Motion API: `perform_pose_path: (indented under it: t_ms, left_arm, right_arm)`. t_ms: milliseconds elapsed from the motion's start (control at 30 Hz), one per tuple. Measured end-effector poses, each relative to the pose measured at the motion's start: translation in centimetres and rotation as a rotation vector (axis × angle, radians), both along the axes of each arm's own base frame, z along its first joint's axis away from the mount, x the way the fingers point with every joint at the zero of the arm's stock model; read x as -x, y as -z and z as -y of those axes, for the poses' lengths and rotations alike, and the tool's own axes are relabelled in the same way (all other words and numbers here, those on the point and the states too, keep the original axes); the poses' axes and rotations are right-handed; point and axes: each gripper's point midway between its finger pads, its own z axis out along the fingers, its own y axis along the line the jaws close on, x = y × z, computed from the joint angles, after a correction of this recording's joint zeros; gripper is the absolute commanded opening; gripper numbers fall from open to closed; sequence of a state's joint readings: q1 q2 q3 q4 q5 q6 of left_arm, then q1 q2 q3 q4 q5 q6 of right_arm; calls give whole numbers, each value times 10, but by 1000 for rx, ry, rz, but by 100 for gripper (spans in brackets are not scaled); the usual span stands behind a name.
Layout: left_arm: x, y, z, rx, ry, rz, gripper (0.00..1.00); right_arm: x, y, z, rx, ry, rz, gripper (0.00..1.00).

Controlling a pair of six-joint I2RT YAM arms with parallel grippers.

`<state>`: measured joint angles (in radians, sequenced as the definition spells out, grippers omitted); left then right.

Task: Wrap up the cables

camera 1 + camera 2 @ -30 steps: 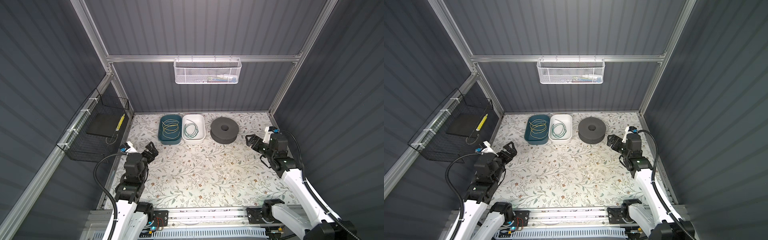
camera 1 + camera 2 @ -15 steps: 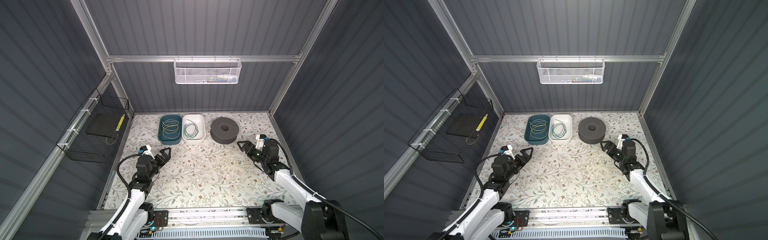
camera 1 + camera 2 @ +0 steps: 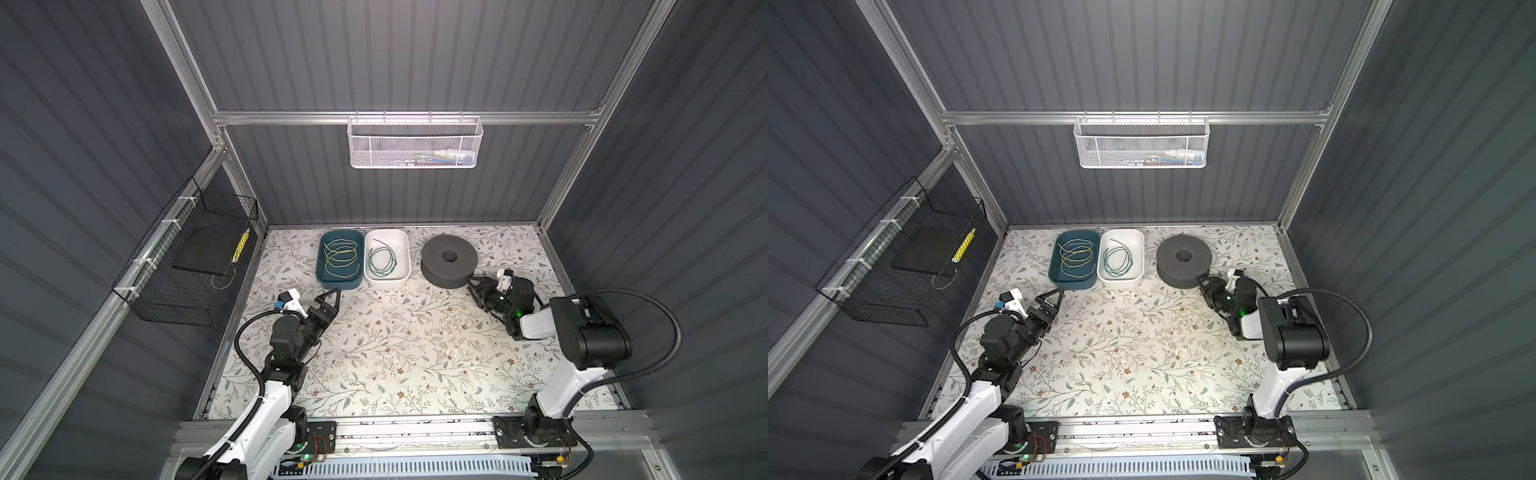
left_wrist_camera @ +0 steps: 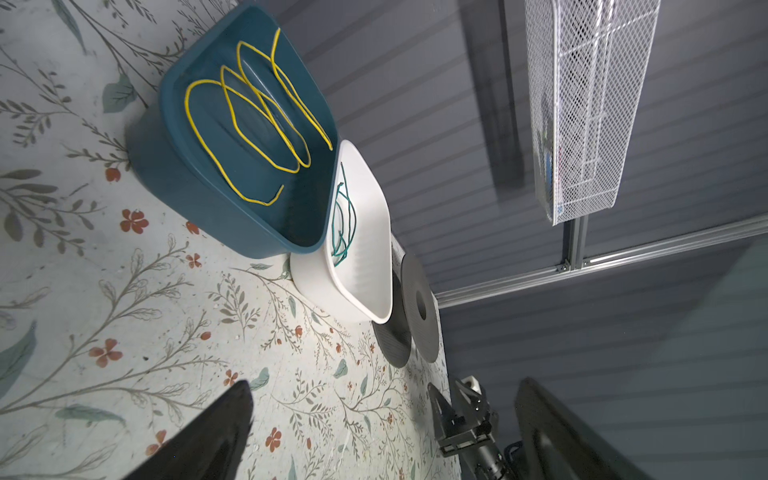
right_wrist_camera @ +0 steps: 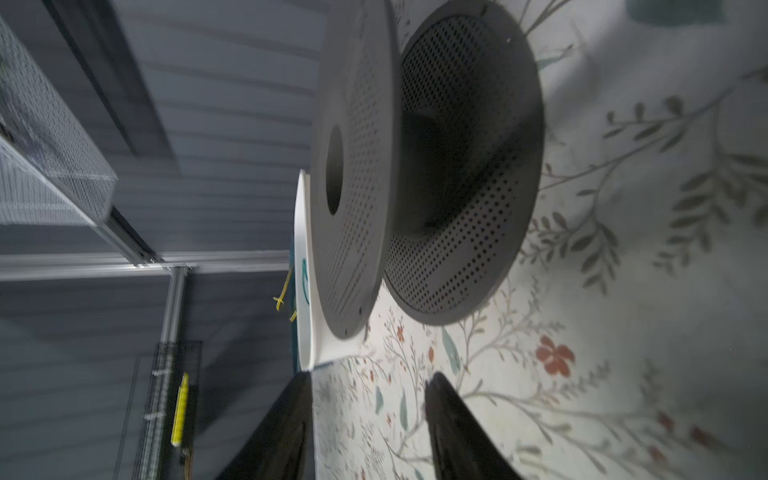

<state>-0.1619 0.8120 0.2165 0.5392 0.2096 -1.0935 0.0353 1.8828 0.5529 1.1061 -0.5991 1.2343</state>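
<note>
In a top view, yellow cable (image 3: 341,258) and green cable (image 3: 383,262) lie coiled in far bins (image 3: 336,284). Left wrist view: left end effector (image 4: 378,388) spread, empty. Right wrist view: right end effector (image 5: 372,378) apart, empty, near the spool (image 5: 361,187). Seemingly the approach step; next needs a precise pinch on thin wire.

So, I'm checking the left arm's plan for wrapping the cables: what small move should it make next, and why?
Probably ease the left gripper forward over the near rim of the teal bin, toward the yellow cable. Its jaws stand open and empty just short of the bin, and the cable lies loosely coiled inside, untouched.
</note>
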Motion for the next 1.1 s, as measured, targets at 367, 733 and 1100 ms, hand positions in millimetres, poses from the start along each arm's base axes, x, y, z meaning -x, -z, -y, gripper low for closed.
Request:
perform_pose_path:
  t_ms: [367,733,1100]
  left_arm:
    - [2,-7,-3,3,-15,22,99]
    - [1,3,1,15,3,-22,100]
    - [3,-3,1,18,6,-12,99]
  right_arm:
    - [-26,-10,-3,-116,13,86,39]
    - [-47,-16,-5,-147,7,94,36]
    - [-66,-5,-6,-123,-8,85,36]
